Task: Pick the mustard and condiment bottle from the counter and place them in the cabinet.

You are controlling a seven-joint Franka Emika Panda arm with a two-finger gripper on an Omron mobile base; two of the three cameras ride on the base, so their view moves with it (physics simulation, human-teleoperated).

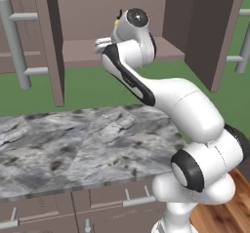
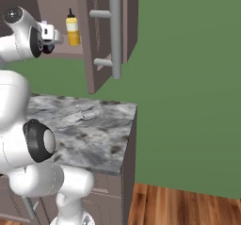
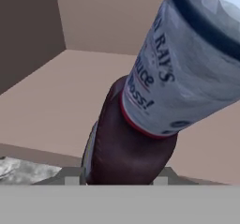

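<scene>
With the dark maroon, pale-capped condiment bottle (image 3: 140, 106) clamped tight between the gripper (image 3: 115, 178) fingers over the brown cabinet (image 1: 83, 51) shelf, the shelved yellow mustard (image 2: 72, 28) could be toppled by sideways drift.

Green wall (image 2: 188, 78) behind and to the right, plain and flat. Wooden plank floor (image 2: 183, 205) below it, reddish-brown, also at the lower right corner of the left base view. Brown drawers (image 1: 112, 203) with grey bar handles (image 1: 136, 201) low in front.
</scene>
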